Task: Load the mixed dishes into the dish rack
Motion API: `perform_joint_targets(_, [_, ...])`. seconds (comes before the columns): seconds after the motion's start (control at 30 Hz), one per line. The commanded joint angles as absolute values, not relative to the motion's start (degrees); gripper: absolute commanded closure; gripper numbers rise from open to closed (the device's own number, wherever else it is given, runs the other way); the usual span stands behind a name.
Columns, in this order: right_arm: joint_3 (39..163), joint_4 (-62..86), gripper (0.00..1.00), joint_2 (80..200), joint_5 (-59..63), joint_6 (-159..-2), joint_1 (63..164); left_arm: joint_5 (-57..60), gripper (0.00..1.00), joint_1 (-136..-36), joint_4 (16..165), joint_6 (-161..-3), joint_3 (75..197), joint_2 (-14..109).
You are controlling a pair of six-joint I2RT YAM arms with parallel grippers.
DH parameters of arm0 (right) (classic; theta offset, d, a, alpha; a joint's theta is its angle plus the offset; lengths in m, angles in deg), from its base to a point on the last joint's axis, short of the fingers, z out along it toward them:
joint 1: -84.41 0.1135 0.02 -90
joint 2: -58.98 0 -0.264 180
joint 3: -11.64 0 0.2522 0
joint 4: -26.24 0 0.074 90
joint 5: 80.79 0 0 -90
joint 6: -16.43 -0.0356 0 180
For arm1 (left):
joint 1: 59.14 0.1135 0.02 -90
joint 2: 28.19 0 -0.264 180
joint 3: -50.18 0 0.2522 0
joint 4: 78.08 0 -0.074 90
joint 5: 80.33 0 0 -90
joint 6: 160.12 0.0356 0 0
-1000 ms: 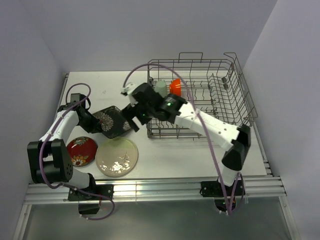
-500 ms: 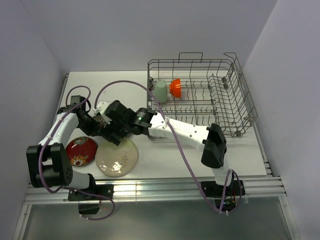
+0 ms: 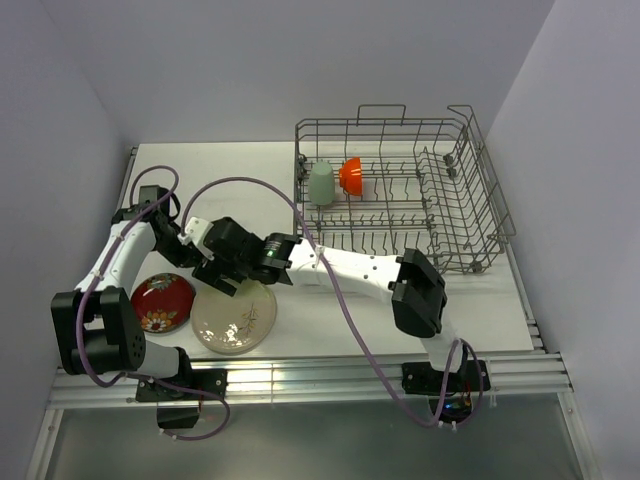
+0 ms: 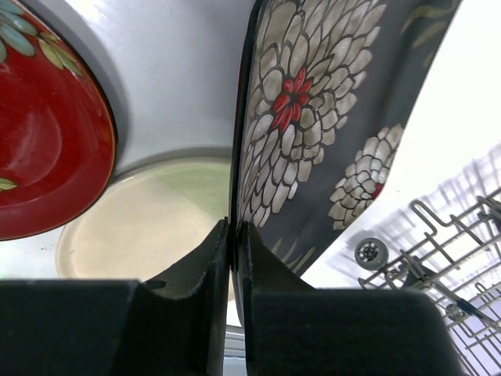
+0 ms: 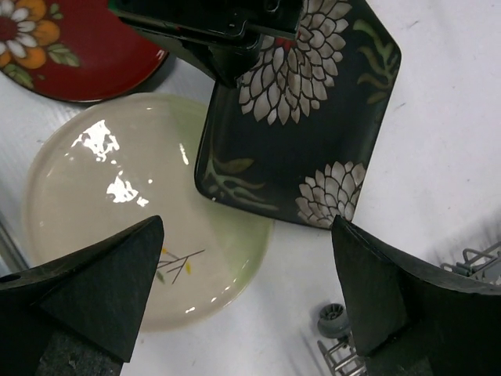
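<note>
Firmly pinched: black square floral plate (image 4: 313, 117) in left end effector (image 4: 232, 229)

Its jaws are clamped on the plate's rim, holding it tilted on edge above the cream plate (image 5: 102, 204), near the red plate (image 5: 63, 47) on the table (image 5: 438, 117). The right end effector (image 5: 246, 227) hovers over it, spread wide, the plate showing in the gap between its fingers

black plate (image 4: 313, 117) cropped above left claw (image 4: 233, 227), red plate (image 4: 47, 149) cropped to its left, cream plate (image 4: 141, 227) partly behind it, rack (image 4: 438, 258) corner only, lower right
</note>
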State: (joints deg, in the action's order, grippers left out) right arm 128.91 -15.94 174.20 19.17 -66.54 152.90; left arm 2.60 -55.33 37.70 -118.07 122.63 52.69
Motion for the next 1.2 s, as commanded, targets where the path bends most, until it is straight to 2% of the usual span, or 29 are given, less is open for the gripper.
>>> perform_joint_targets(0.0, [131.3,-12.0,0.05,176.8,22.0,-63.6,152.8,1.2,1.0,-55.6,36.7,-119.1,126.2,52.0])
perform_joint_targets(0.5, [131.7,-6.6,0.07,182.0,23.5,-61.4,152.7,-1.2,1.0,-55.6,36.0,-120.7,127.6,52.2])
perform_joint_targets(0.83, [128.2,4.1,0.1,184.5,33.2,-59.4,152.7,-3.6,1.0,-55.7,32.7,-121.6,128.0,52.2])
perform_joint_targets(1.03, [126.1,10.9,0.17,185.2,36.3,-58.5,152.7,-7.7,1.0,-55.7,32.6,-122.7,127.7,52.8])
perform_joint_targets(1.17, [124.8,12.1,0.26,185.6,35.7,-58.0,152.7,-8.0,1.0,-55.6,31.3,-122.3,130.9,54.1])
